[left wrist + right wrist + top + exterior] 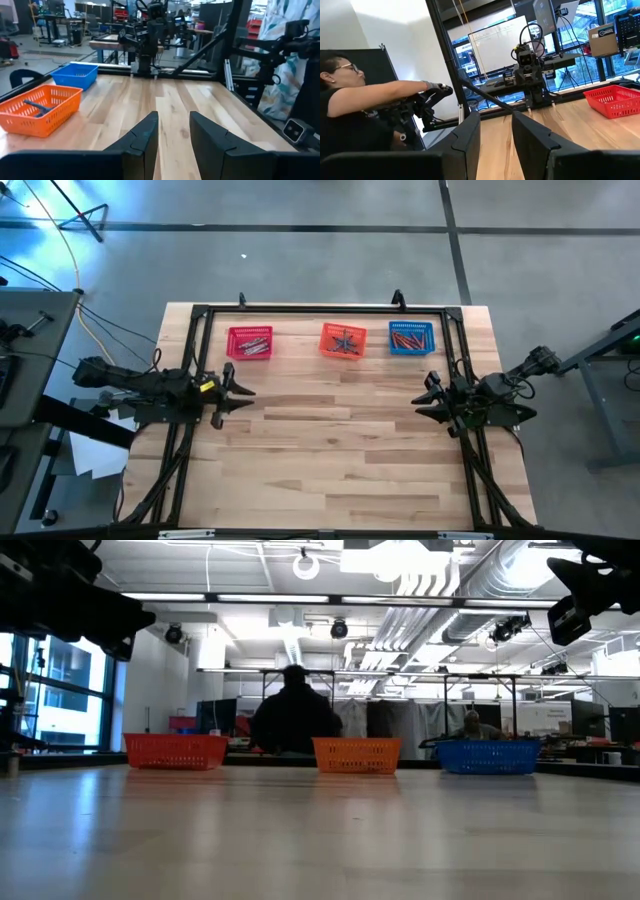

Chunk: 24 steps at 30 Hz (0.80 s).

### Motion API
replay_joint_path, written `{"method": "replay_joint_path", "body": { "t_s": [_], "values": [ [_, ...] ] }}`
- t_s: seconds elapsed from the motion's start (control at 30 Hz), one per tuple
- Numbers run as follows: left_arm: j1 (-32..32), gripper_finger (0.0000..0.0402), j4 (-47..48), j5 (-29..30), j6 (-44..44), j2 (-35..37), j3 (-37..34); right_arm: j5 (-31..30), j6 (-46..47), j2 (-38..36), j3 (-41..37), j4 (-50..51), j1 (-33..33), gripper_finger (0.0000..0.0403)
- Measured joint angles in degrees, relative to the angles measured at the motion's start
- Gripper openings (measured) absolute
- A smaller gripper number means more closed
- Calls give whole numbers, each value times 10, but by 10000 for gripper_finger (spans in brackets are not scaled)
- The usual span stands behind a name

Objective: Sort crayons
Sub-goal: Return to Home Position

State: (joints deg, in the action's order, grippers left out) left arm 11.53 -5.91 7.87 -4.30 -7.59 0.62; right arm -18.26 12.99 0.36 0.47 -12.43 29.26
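Note:
Three mesh baskets stand in a row near the table's far edge: red (250, 342), orange (343, 340) and blue (411, 338). Crayons lie inside each. Those in the red basket (257, 340) and the orange basket (37, 106) are greyish, and those in the blue basket (409, 338) are red-orange. My left gripper (245, 392) hovers level at the table's left side, open and empty (173, 117). My right gripper (425, 395) hovers at the right side, also open and empty (496, 116). The two grippers point toward each other across the bare wood.
A black frame (320, 309) runs round the table's far and side edges. Bare wood (330, 440) spreads between the arms and toward the near edge. A person (355, 100) sits beyond the table's near edge, and another person (295, 715) is behind the far edge.

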Motion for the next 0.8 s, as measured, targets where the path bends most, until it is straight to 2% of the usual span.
{"method": "replay_joint_path", "body": {
  "t_s": [0.8],
  "values": [
    [0,102,1,13,-15,0,0,0,0,0,0,2,0,108]
  ]
}}
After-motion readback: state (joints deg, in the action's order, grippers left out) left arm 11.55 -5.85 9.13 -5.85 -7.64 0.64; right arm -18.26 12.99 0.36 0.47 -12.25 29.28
